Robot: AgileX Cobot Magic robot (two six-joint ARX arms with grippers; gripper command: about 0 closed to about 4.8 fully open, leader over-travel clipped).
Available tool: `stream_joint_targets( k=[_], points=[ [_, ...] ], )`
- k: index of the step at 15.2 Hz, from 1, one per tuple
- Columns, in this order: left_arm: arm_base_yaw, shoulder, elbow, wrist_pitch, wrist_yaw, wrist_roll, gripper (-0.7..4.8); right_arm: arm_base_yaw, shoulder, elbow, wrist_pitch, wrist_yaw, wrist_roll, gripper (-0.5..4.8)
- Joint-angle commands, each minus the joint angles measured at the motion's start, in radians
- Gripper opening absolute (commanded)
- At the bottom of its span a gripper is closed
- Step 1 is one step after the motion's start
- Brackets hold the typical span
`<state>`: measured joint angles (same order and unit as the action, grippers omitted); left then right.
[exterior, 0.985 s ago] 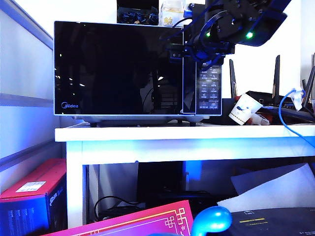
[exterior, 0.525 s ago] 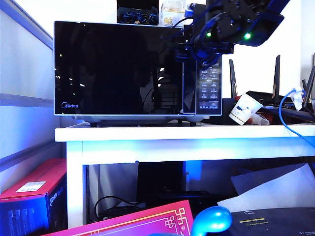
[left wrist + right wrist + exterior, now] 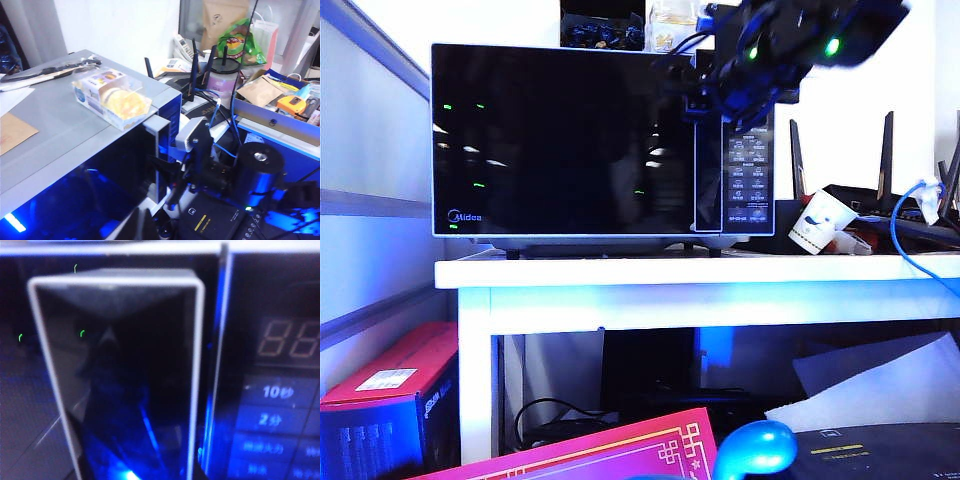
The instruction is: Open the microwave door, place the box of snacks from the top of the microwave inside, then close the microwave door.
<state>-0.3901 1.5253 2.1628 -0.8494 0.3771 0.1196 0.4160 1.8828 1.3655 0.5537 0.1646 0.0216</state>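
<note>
Right gripper clamps microwave door handle edge; left gripper unseen.

Black microwave on the desk, door barely ajar, snack box on its roof.

The microwave is a wide black unit with silver trim, standing on short feet on the white desk, with a button panel and digit display on its right side. The microwave door is glossy black glass with a thin silver edge, a small "Midea" logo at lower left and a vertical handle strip along its right side; in the left wrist view the handle edge stands slightly out from the body. The box of snacks is small, clear and whitish with yellow-orange contents, lying flat on the grey top near the front right corner.
</note>
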Motion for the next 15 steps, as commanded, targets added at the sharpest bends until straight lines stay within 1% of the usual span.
stream_joint_targets(
  k=[1, 2, 3, 4, 6, 10, 11, 13, 14, 15],
  points=[
    [-0.002, -0.003, 0.003, 0.013, 0.001, 0.003, -0.06, 0.003, -0.065, 0.009, 0.012, 0.012, 0.004, 1.66],
    [-0.002, -0.003, 0.003, 0.013, 0.001, 0.003, -0.06, 0.003, -0.072, 0.009, -0.016, 0.009, 0.004, 1.72],
    [-0.002, -0.003, 0.003, 0.012, 0.001, 0.003, -0.06, 0.005, -0.082, 0.009, -0.050, -0.041, 0.004, 3.70],
    [-0.002, -0.003, 0.003, 0.011, 0.001, 0.003, -0.06, 0.005, -0.090, 0.009, -0.067, -0.079, 0.004, 4.79],
    [-0.002, -0.003, 0.003, 0.005, 0.001, 0.003, -0.06, 0.005, -0.106, 0.009, -0.092, -0.077, -0.005, 4.79],
    [-0.001, -0.003, 0.003, -0.003, 0.001, 0.003, -0.06, 0.005, -0.201, 0.009, -0.169, -0.038, -0.108, 4.79],
    [-0.001, -0.003, 0.003, -0.002, 0.001, 0.003, -0.06, -0.003, -0.233, 0.009, -0.172, 0.001, -0.128, 4.79],
    [-0.001, -0.003, 0.003, -0.002, 0.001, 0.003, -0.06, -0.027, -0.294, 0.009, -0.190, 0.043, -0.165, 4.74],
    [-0.001, -0.003, 0.003, -0.002, 0.001, 0.003, -0.06, -0.057, -0.318, 0.009, -0.212, 0.043, -0.164, 4.25],
    [-0.001, -0.003, 0.003, -0.002, 0.001, 0.003, -0.06, -0.088, -0.327, 0.009, -0.234, 0.042, -0.160, 3.93]
  ],
)
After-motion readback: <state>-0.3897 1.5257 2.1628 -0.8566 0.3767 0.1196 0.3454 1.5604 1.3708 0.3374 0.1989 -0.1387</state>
